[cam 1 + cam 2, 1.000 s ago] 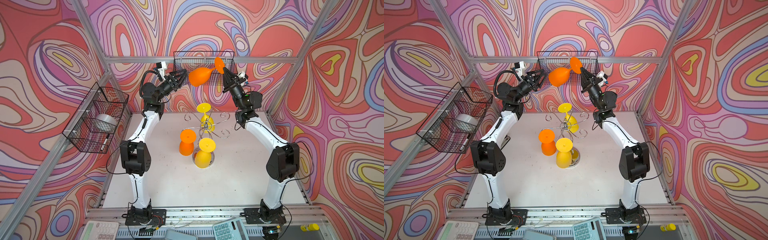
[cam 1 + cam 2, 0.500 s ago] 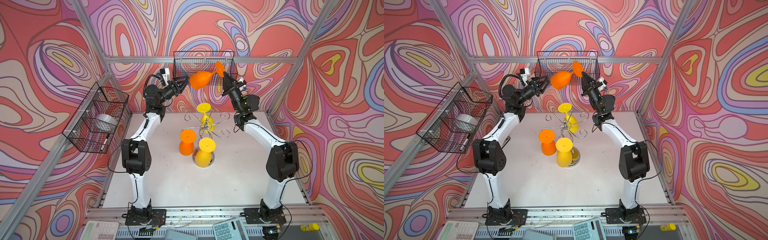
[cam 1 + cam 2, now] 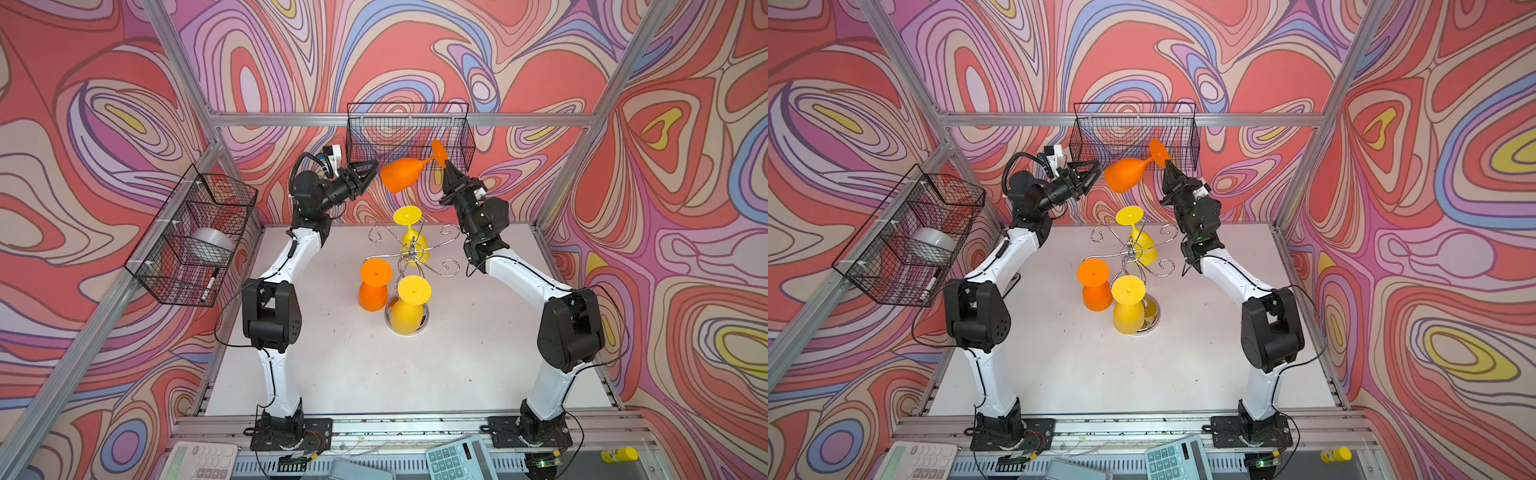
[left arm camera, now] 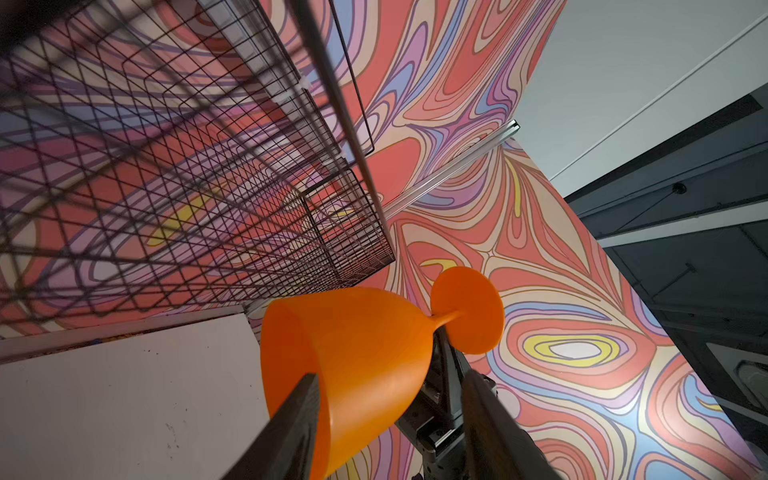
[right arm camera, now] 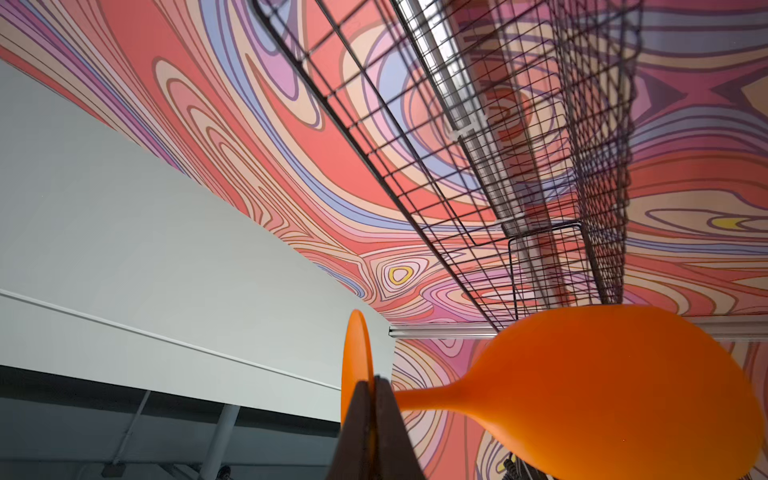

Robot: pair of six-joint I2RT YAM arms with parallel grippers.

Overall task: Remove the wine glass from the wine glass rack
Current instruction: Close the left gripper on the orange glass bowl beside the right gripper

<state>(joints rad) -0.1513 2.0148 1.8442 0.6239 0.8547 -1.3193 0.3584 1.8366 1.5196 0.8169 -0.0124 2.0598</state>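
While foot-pinched in right gripper [image 3: 446, 165], wine glass [image 3: 401, 174] clear above rack [image 3: 411, 249]; left gripper [image 3: 374, 169] agape at rim.

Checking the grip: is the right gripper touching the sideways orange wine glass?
Touching. The right wrist view shows the right gripper shut on the foot of the sideways orange wine glass.

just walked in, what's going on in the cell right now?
The right gripper is shut on the foot of an orange wine glass. It holds the glass sideways in the air in front of the back wire basket, clear of the wine glass rack. The left gripper is open at the glass's bowl, jaws not closed on it. Two yellow glasses hang upside down on the rack, and a second orange glass hangs foot-up on it too.
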